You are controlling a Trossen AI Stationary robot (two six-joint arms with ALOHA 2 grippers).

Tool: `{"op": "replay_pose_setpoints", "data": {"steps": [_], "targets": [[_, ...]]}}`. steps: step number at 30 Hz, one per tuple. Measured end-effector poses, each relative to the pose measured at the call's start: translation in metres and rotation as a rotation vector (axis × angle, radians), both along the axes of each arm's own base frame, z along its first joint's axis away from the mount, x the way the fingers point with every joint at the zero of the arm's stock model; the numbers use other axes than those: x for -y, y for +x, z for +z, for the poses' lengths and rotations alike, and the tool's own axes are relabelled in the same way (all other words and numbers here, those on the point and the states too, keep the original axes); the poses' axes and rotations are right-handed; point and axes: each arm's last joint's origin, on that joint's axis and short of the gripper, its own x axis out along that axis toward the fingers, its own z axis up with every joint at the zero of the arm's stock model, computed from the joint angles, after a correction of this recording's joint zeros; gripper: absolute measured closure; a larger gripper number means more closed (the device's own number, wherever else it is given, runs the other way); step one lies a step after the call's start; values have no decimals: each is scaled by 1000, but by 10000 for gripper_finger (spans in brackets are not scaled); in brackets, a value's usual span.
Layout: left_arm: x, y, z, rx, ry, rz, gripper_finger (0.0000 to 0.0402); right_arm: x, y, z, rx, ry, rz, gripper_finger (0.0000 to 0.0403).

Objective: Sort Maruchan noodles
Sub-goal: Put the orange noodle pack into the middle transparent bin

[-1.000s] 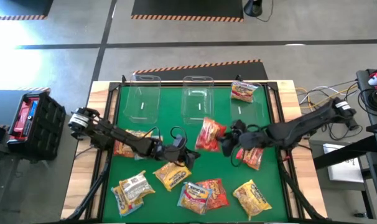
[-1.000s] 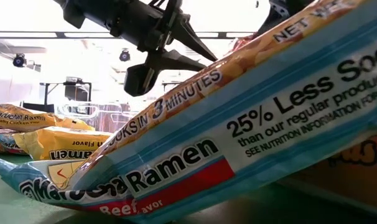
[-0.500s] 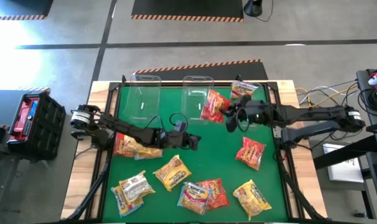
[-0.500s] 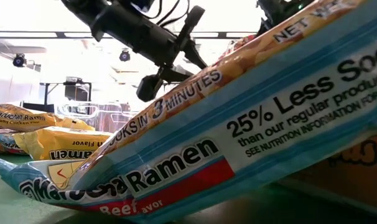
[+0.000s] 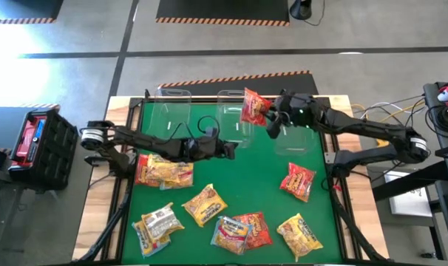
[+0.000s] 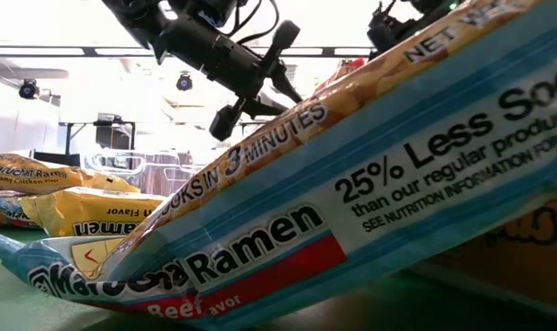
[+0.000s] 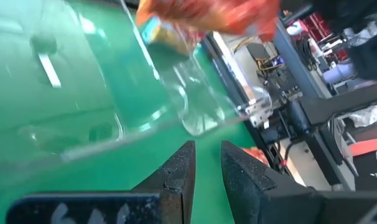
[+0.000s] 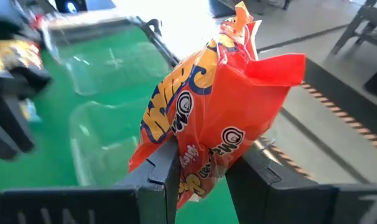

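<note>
My right gripper (image 5: 270, 123) is shut on a red-orange noodle packet (image 5: 253, 107), held in the air over the far bins, by the middle bin (image 5: 233, 117). My left gripper (image 5: 230, 151) hovers slightly open and empty over the green mat, just near of that bin; its fingers (image 7: 179, 171) show nothing between them. Several more packets lie flat on the mat: a yellow-red pair (image 5: 165, 171), a yellow one (image 5: 204, 205), a pale one (image 5: 157, 224), a red one (image 5: 298, 181). A pale blue-banded packet (image 6: 352, 202) fills the low view. My right gripper pinches one end of the red-orange packet (image 8: 198, 168) between its two fingers. The fingers come nearly level from the table's right side. The packet sticks out past the fingertips with its crimped free end (image 8: 244, 15) farthest away, lifted clear of the mat and bins.
Three clear plastic bins stand in a row along the far edge: left (image 5: 171, 114), middle, right (image 5: 294, 131). More packets lie near the front edge (image 5: 239, 229) and front right (image 5: 301, 235). A black crate (image 5: 35, 144) sits off the table's left.
My right gripper has swung from the table's middle toward the far edge and up, rolling as it went, carrying the red-orange packet over to the bins. My left gripper, still slightly open, has swung toward the far edge, nearer the middle bin.
</note>
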Motion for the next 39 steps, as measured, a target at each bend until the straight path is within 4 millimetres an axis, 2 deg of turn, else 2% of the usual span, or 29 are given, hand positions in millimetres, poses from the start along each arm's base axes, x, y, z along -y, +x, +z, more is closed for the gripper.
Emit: {"op": "replay_pose_setpoints", "data": {"steps": [6, 13, 19, 24, 30, 39], "targets": [[-19, -10, 12, -44, 77, 24, 342, 24, 25, 3, -122, -40, 2, 304], [-37, -36, 33, -160, 156, 43, 342, 49, 50, 12, -353, -21, 36, 304], [-44, -64, 50, -278, 202, 37, 342, 65, 67, 21, -415, -14, 146, 304], [-42, -79, 59, -315, 248, 14, 342, 77, 77, 23, -490, -31, 219, 304], [-42, -86, 63, -320, 291, -4, 342, 92, 91, 18, -578, -41, 266, 304], [-45, -85, 62, -320, 281, 11, 342, 118, 104, -1, -675, -32, 314, 304]]}}
